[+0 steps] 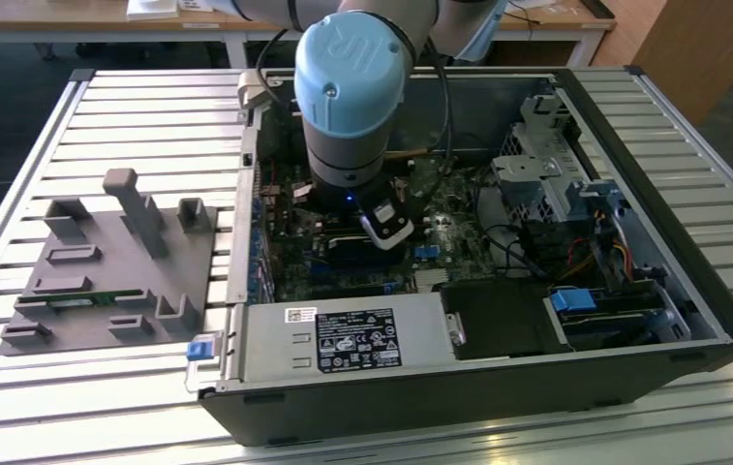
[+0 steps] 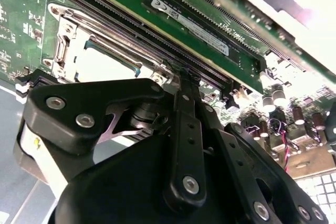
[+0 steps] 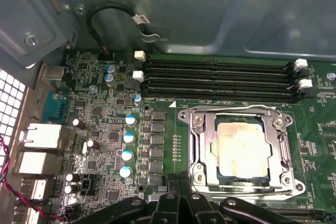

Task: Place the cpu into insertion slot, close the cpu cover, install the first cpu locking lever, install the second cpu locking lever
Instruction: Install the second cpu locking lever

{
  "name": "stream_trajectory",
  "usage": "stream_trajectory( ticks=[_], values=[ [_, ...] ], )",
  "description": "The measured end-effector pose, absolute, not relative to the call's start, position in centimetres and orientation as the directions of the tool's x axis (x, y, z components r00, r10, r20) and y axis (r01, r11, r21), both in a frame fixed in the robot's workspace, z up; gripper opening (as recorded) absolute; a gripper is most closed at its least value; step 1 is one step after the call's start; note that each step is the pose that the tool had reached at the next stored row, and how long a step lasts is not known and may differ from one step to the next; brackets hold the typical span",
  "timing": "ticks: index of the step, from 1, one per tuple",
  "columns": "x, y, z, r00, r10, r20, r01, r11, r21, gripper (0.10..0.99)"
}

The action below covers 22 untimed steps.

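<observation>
Exterior view: an open computer case [image 1: 496, 291] lies on a slatted table [image 1: 107, 116], a grey fixture block [image 1: 107, 271] on the exterior view's left of it. The arm [image 1: 351, 107] reaches down at a tilt into the case over the motherboard [image 1: 443, 208]. In the first wrist view, the cover [image 3: 202, 150] lies flat over the socket, its window showing the cpu [image 3: 242, 148] seated inside. The gripper [image 3: 181, 182] sits at the socket's edge; its fingers [image 2: 186, 103] are pressed together, gripping nothing visible.
</observation>
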State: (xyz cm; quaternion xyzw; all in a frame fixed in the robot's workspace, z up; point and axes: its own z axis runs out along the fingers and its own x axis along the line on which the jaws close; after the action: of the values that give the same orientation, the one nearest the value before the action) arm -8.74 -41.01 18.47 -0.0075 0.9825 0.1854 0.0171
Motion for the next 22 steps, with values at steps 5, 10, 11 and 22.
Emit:
stream_trajectory(
  ticks=[5, 10, 11, 22],
  values=[
    [-8.7, -41.0, 18.8, -0.999, -0.008, -0.036, -0.021, 0.932, 0.361, 0.106],
    [-8.8, -41.0, 19.3, -0.999, -0.008, -0.036, -0.021, 0.932, 0.361, 0.106],
    [-8.8, -41.0, 19.5, -0.999, -0.008, -0.036, -0.021, 0.932, 0.361, 0.106],
    [-8.8, -41.0, 20.7, -0.999, -0.008, -0.036, -0.021, 0.932, 0.362, 0.106]
  ],
)
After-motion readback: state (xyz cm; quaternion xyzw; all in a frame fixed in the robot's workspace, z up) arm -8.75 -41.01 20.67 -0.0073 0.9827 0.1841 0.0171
